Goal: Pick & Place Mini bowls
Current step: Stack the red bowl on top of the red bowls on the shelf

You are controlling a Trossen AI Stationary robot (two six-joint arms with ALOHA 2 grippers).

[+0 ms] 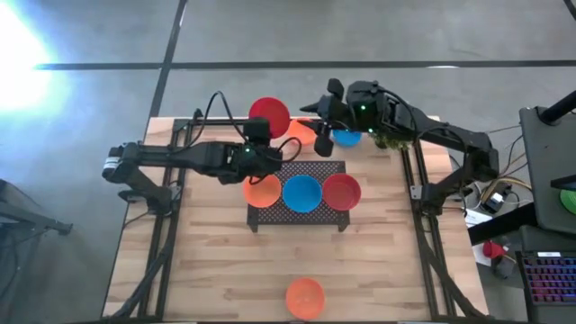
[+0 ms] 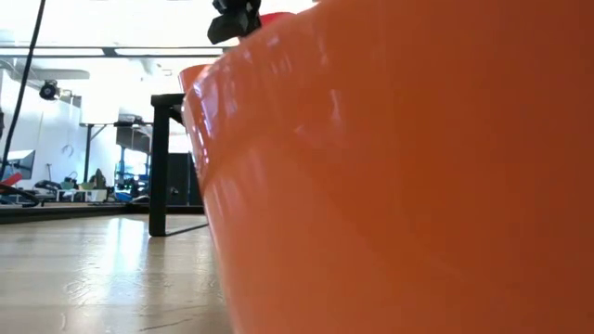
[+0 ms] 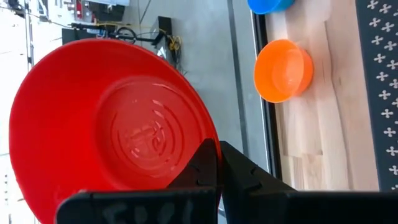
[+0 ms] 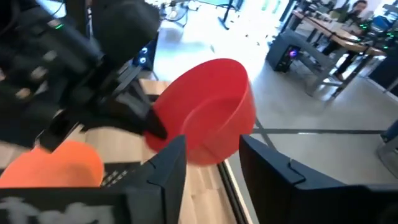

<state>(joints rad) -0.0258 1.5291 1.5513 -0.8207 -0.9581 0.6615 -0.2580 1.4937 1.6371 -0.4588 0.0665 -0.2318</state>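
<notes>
a handover at the far edge of the counter (image 1: 207, 270): the left gripper (image 1: 270, 144) has its fingers shut on the rim of a red mini bowl (image 1: 269, 115), held tilted out past the counter's far edge, while the right gripper (image 1: 326, 115) faces it from just beside, fingers standing apart with nothing between them and the bowl not in their grip. three bowls, orange (image 1: 262, 190), blue (image 1: 301, 193) and red (image 1: 341, 192), already sit in a row on the dark mesh rack (image 1: 297, 214); a loose orange bowl (image 1: 304, 133) and a blue bowl (image 1: 346, 137) lie behind the rack, another orange bowl (image 1: 304, 298) at the near edge. the next move likely calls for closing the right gripper on the red bowl's rim, then letting go with the left; room is tight between the two arms, open toward the near side.
</notes>
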